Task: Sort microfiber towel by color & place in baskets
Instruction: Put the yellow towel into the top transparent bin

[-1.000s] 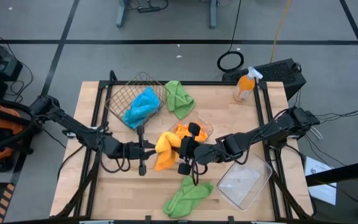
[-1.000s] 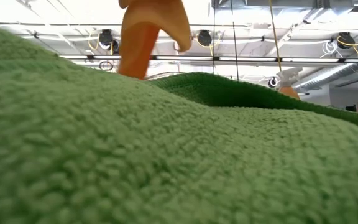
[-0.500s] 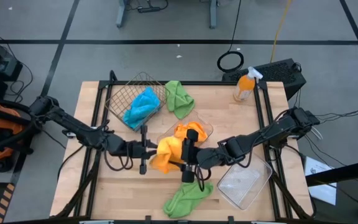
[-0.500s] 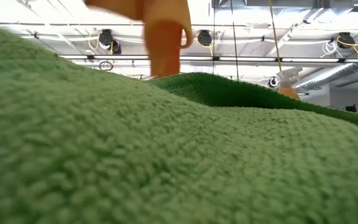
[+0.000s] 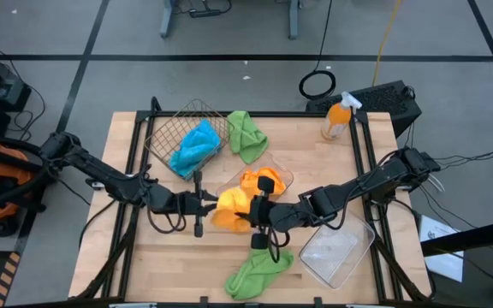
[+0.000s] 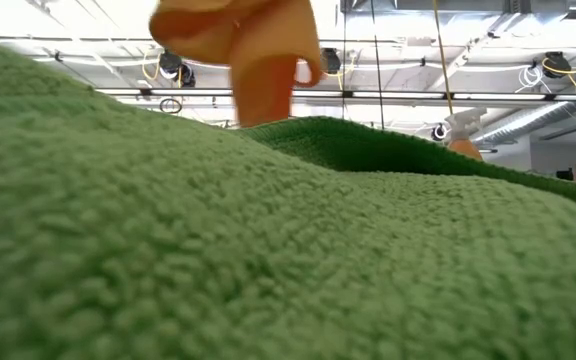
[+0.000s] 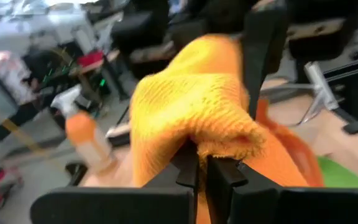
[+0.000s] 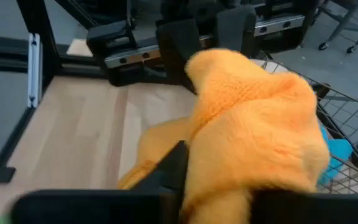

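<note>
orange towel (image 5: pixel 231 208) now bunched tighter at centre of the high view than a second ago, when it hung longer toward the lower edge; it is lifted and held between both arms. left claw (image 5: pixel 205 204) clamped shut on its left edge; the left wrist view shows the cloth pinched between the closed fingers (image 7: pixel 199 171). right claw (image 5: pixel 252 214) presses in from the right with cloth bulging over it; in the last second it stayed nearly closed. i judge it closed on the same towel, though the fingertips are buried in the fabric.

meaning: a two-arm handover or refold of one orange piece, not yet dropped. second orange towel (image 5: pixel 261 181) lies in the clear tray (image 5: pixel 286 178) just right of centre, so that tray looks like the likely goal.

elsewhere: blue towel (image 5: pixel 195 145) in the wire basket (image 5: pixel 163 128), upper left of the surface; only one blue piece can be made out. one green towel (image 5: pixel 246 134) lies loose beside the basket, another green towel (image 5: pixel 258 272) at lower centre, filling the low view. second clear tray (image 5: pixel 338 250) at lower right, holding nothing i can see.

surface (image 5: pixel 315 167): pale wood, dark frame rails. spray bottle (image 5: pixel 335 118) at upper right. room: grey floor with dark tape lines, cables, black box behind the surface.
</note>
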